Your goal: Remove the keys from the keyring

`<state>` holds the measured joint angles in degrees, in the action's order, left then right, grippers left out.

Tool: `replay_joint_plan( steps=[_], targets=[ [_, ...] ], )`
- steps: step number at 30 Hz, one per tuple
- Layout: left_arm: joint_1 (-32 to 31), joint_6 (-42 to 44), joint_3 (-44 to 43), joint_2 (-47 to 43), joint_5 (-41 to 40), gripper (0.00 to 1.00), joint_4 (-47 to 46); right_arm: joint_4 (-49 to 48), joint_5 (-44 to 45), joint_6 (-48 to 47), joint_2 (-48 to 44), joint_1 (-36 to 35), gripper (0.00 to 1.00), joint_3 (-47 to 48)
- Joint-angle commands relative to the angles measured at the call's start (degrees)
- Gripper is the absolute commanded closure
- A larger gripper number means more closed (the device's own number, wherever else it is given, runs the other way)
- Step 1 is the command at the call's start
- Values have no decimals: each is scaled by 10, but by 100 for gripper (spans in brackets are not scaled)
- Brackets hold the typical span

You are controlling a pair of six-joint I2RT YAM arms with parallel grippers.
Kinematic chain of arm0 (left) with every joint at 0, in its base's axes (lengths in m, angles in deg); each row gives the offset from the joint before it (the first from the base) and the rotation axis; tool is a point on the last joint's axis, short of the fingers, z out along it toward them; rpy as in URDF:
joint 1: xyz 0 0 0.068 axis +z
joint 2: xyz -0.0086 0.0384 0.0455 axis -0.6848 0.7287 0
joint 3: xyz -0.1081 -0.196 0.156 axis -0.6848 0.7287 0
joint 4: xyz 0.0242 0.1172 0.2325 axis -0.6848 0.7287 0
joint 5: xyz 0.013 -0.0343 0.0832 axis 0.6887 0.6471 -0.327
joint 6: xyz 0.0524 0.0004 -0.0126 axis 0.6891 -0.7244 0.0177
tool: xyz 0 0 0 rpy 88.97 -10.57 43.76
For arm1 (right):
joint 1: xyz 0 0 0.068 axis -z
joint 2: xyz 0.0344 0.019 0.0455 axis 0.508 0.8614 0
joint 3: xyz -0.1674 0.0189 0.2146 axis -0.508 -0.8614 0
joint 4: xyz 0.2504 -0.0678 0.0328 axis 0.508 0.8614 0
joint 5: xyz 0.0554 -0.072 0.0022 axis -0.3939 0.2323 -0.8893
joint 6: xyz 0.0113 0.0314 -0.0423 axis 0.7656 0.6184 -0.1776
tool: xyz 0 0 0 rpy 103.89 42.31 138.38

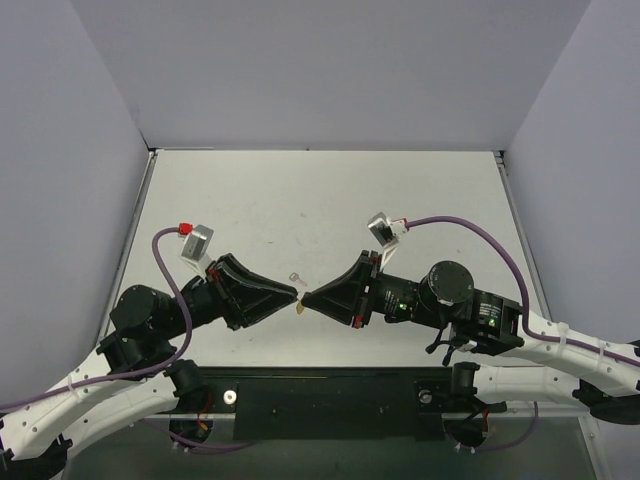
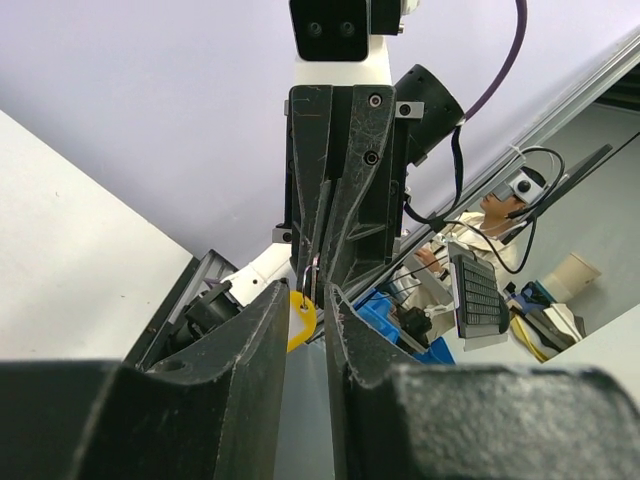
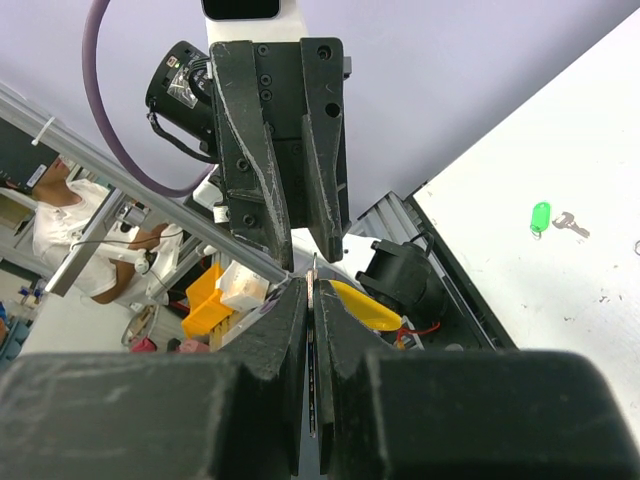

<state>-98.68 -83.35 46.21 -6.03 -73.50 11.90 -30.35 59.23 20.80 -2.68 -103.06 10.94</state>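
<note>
Two grippers are meeting tip to tip above the near middle of the table. Right gripper: jaws are pressing together on the key, which is showing edge-on as a thin metal strip running down the slot between the fingers. Left gripper: jaws are standing a narrow slot apart; whether they are pinching anything cannot be told. Tag, yellow-orange: its rounded end is showing at the mouth of that slot, the rest hiding behind the left finger; in the right wrist view it is slanting away just beside the right gripper's finger, and from above it is poking out on the near side of the meeting tips. Ring: thin wire is running from the tag's end up to the closed tips of the right gripper. One small pale item, too small to name, is lying on the table just beyond the tips. One green tag with a second key touching it is lying flat on the table, well apart from the grippers. Both arms are reaching inward from the near edge, high over the table.
</note>
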Motion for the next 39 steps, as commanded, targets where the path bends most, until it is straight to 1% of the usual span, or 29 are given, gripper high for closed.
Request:
replay_joint_plan(
  steps=[1, 10, 16, 17, 19, 23, 27, 28, 29, 31, 36, 37, 39],
  targets=[
    [-3, -6, -1, 6, 8, 70, -45, -44, 7, 5, -11, -4, 100, -1],
    [-3, -12, -2, 17, 19, 78, -50, -45, 5, 5, -9, -5, 100, -2],
    [-4, -13, -3, 24, 27, 82, -49, -45, 5, 4, -8, -6, 100, -2],
    [-3, -14, -3, 25, 30, 85, -50, -45, 5, 5, -10, -6, 100, -2],
    [-3, -14, -3, 27, 30, 100, -49, -44, 5, 4, -9, -6, 100, -3],
    [-3, -6, -15, 26, 30, 100, -22, -38, 5, 5, -8, -5, 100, -1],
    [-3, 36, -60, 39, 54, 100, 55, -10, 3, 1, -5, -6, 100, 8],
    [-3, 60, -83, 43, 58, 100, 115, -5, 2, 1, -3, -6, 100, 12],
    [-3, 70, -91, 48, 67, 100, 154, 8, -2, -3, -1, -6, 100, 19],
    [-3, 94, -118, 53, 87, 100, 203, 33, -11, -10, 4, -6, 100, 33],
    [-3, 167, -184, 72, 135, 100, 303, 93, -30, -24, 24, -5, 100, 62],
    [-3, 175, -192, 79, 138, 100, 332, 122, -33, -27, 27, -6, 100, 74],
    [-3, 204, -207, 93, 159, 100, 356, 144, -46, -32, 40, -6, 100, 89]
  ],
)
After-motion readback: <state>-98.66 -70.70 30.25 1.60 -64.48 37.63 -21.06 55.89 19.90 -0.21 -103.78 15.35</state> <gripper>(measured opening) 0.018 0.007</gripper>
